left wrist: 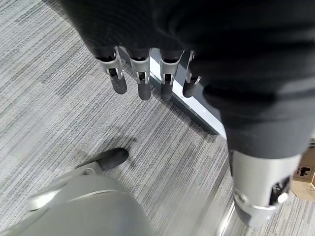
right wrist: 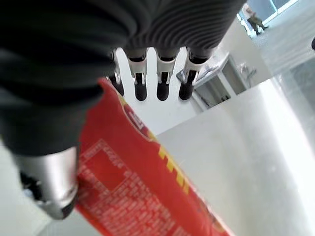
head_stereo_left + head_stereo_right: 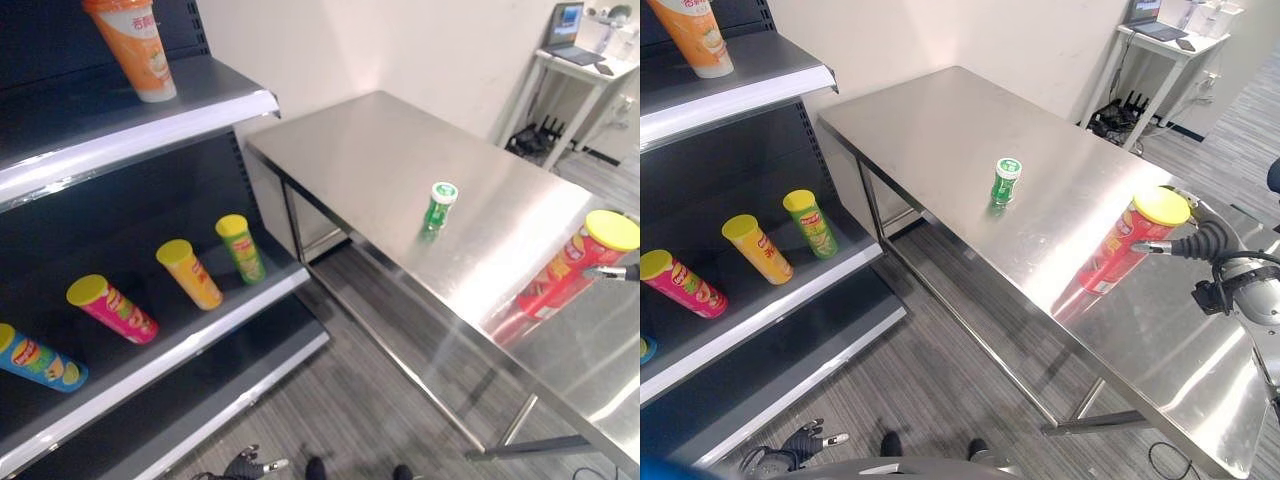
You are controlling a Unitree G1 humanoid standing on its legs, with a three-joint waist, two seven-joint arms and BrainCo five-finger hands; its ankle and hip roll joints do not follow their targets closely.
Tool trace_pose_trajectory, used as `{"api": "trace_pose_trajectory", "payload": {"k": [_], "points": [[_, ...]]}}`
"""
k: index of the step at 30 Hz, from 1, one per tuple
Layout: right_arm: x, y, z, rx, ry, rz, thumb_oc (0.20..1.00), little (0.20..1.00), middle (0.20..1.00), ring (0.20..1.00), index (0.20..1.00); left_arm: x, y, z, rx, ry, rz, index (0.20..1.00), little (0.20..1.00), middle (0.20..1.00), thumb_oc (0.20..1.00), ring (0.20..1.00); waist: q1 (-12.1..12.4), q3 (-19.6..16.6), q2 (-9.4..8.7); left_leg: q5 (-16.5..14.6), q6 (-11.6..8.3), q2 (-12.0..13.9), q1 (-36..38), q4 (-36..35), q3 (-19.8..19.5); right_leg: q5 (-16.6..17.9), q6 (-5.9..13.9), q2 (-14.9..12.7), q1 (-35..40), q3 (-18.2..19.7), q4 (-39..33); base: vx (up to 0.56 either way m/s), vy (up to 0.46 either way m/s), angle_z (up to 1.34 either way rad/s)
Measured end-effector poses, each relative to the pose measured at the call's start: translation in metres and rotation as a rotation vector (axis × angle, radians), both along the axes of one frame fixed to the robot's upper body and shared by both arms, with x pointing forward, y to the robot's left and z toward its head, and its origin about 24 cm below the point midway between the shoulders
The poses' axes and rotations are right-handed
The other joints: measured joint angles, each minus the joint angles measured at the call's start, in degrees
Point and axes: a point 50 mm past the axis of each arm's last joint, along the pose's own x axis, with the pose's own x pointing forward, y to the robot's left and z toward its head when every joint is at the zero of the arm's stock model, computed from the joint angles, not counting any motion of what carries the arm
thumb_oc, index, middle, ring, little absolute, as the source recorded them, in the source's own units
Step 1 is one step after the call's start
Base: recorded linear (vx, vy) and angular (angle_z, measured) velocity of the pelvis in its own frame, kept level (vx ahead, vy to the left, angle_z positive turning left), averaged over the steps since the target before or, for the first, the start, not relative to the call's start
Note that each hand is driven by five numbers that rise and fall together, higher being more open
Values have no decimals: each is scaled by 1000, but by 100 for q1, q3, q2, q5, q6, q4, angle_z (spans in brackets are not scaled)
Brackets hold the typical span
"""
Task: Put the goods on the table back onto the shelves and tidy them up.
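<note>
Standing on the steel table (image 3: 940,120) near its right end, the red chip can (image 3: 1130,243) with a yellow lid has the right hand (image 3: 1200,242) beside it. In the right wrist view the hand's fingers (image 2: 162,86) extend straight past the can's red wall (image 2: 147,187) and the thumb lies on the can's other side, so the can sits between them; whether any of them touches it cannot be told. Farther left on the table, well apart from the red can, a small green bottle (image 3: 1006,181) with a white cap stands upright and alone.

To the left of the table stands a dark shelf unit (image 3: 150,120). Its upper shelf carries an upright orange cup (image 3: 135,45). The middle shelf holds four standing cans in a row: a green can (image 3: 241,248) farthest right, then a yellow can (image 3: 189,273), a pink can (image 3: 112,308) and a blue can (image 3: 38,360) at the left edge.

Grey striped flooring (image 3: 340,400) lies between shelf and table. A white side table (image 3: 580,70) with a laptop (image 3: 567,30) stands at the far right. The left hand (image 3: 805,440) hangs low near the floor, its fingers (image 1: 142,81) straight and holding nothing.
</note>
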Motion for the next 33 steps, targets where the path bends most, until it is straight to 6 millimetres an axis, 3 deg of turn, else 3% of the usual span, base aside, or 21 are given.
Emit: {"api": "trace_pose_trajectory", "payload": {"k": [33], "points": [[-12,3,-16,84,-115,-97,200,200,200,200,200,5,2,4,8,-37,20,1000,1000,1000,1000,1000,-3,7,43,2,2,-1,9,0,-5,-4,2,0,11,-6,0,0,0,0]]}}
